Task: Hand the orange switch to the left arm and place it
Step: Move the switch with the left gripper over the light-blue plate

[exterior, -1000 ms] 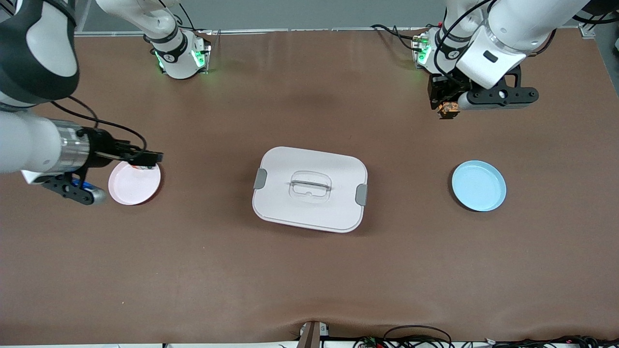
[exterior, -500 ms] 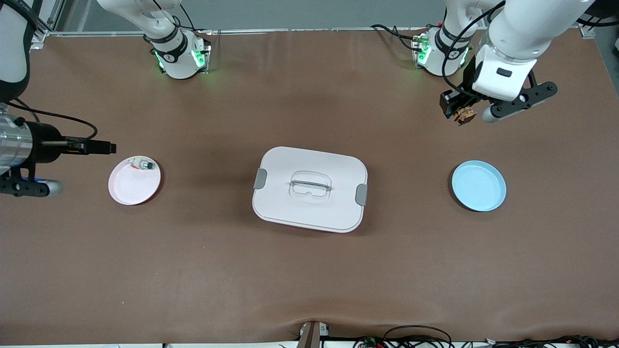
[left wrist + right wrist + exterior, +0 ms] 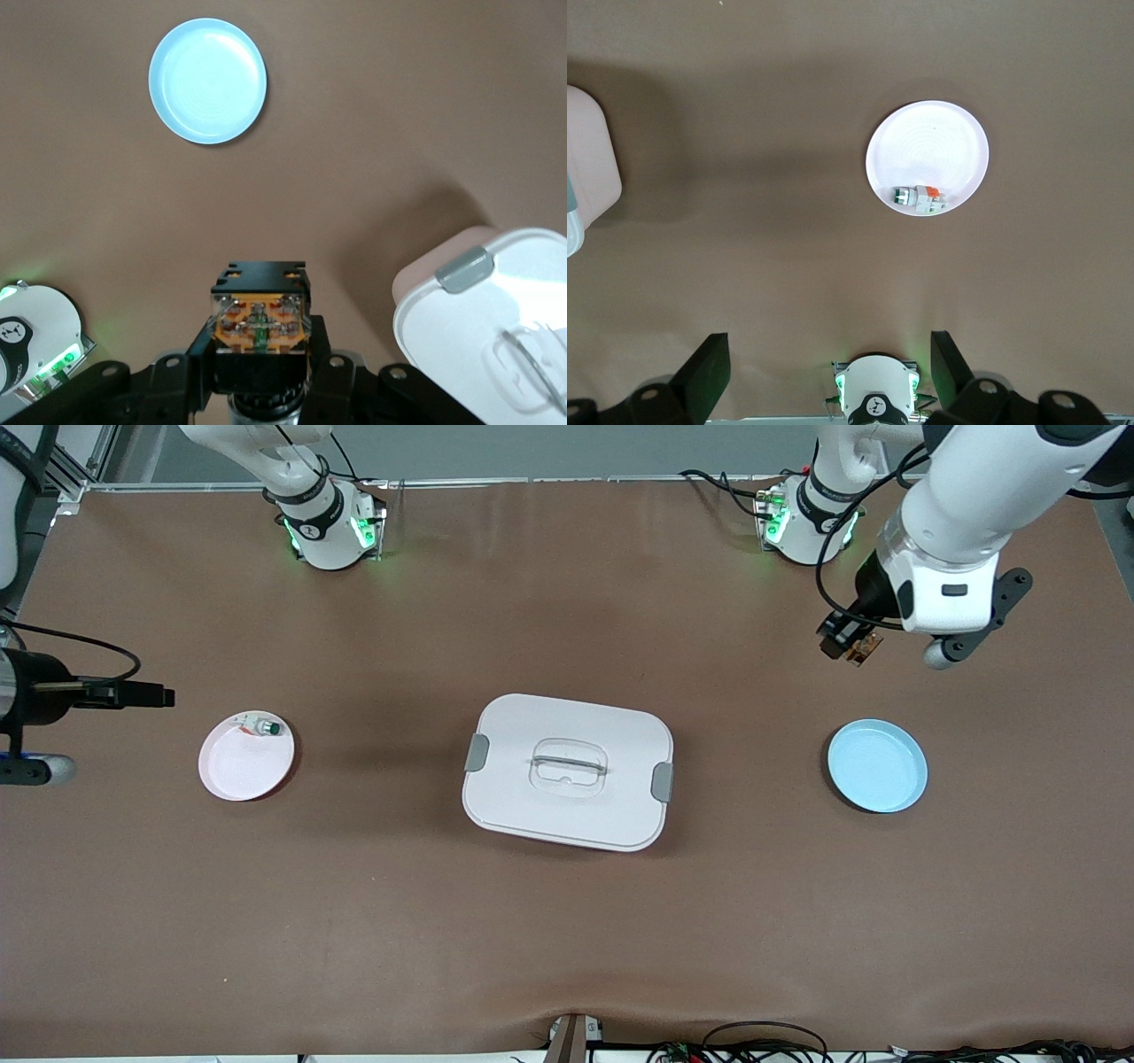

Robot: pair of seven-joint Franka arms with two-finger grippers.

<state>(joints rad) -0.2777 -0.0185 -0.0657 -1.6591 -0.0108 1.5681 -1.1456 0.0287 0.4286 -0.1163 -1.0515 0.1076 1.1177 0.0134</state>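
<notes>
- While the left tool point(image 3: 850, 646) hangs over bare worktop point(image 3: 567, 921) in the front view, pinching the switch point(image 3: 861, 650), the blue plate point(image 3: 877, 766) lies nearer the camera; the box point(image 3: 567, 771) sits mid-worktop.
- Left wrist view: the switch's point(image 3: 260, 323) orange end faces the plate point(image 3: 207, 81).
- Right wrist view: the right tool point(image 3: 828, 372), fingers spread, waits beside the pink plate, empty.

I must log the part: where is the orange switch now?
The left gripper holds the orange switch in the air, over bare table at the left arm's end, not yet over the light-blue plate.
</notes>
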